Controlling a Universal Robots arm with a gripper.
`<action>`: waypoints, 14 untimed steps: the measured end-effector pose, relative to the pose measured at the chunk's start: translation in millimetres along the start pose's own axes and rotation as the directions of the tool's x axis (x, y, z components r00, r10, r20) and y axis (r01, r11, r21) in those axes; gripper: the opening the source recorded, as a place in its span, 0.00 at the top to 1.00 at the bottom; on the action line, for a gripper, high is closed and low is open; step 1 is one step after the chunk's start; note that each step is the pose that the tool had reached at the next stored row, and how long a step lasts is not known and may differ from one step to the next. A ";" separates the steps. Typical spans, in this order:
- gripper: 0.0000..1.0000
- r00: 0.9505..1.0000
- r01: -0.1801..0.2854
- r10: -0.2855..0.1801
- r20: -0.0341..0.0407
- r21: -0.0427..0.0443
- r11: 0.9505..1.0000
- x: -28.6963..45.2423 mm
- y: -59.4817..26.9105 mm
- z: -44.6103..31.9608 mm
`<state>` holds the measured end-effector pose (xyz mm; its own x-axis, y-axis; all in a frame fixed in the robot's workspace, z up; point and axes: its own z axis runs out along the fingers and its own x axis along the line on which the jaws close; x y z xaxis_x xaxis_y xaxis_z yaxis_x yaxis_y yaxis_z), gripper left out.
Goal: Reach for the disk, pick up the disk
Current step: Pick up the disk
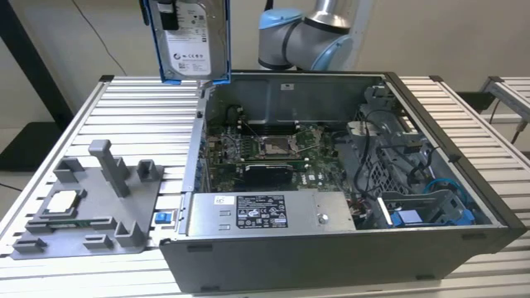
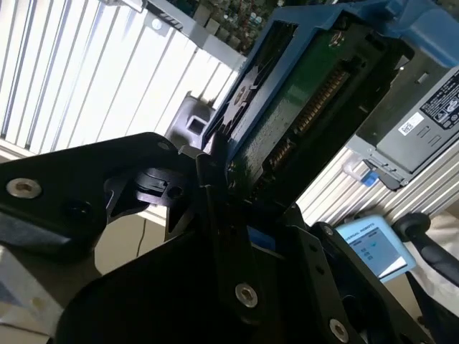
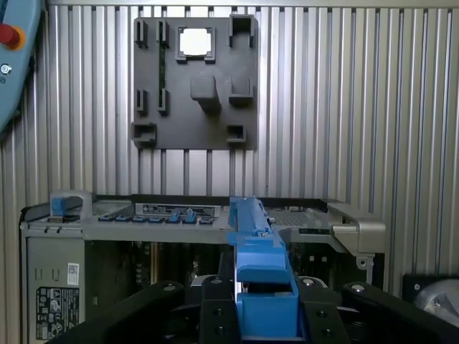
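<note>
The disk point(image 1: 188, 43), a silver-grey drive with a white label and blue rails, hangs upright in the air above the back left corner of the open computer case point(image 1: 431, 248). In both wrist views my gripper point(image 2: 219, 183) point(image 3: 262, 290) is shut on it. Black fingers point(image 2: 172, 190) clamp its blue frame point(image 3: 251, 236), and its green circuit-board side point(image 2: 294, 107) faces the second wrist view. The disk is lifted well clear of the slatted table point(image 1: 133, 118) and of the case.
A grey fixture plate point(image 1: 91, 211) with a small square silver chip point(image 1: 64, 202) lies on the exterior view's left. A long grey box with a sticker point(image 1: 265, 212) sits at the case's front. The arm's base point(image 1: 306, 37) stands behind. A pendant point(image 3: 14, 43) lies at the table's edge.
</note>
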<state>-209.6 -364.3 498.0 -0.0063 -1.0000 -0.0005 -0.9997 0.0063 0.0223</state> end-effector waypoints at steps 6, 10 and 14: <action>1.00 1.000 0.001 -0.001 0.000 -0.003 1.000 -0.2 -26.9 -0.6; 1.00 1.000 0.002 -0.002 0.000 -0.004 1.000 -0.3 -45.2 -0.9; 1.00 1.000 0.003 -0.003 0.000 -0.004 1.000 -0.4 -63.1 -1.1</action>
<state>-146.4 -364.3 497.6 -0.0036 -1.0000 -0.0005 -0.9997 0.0036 0.0258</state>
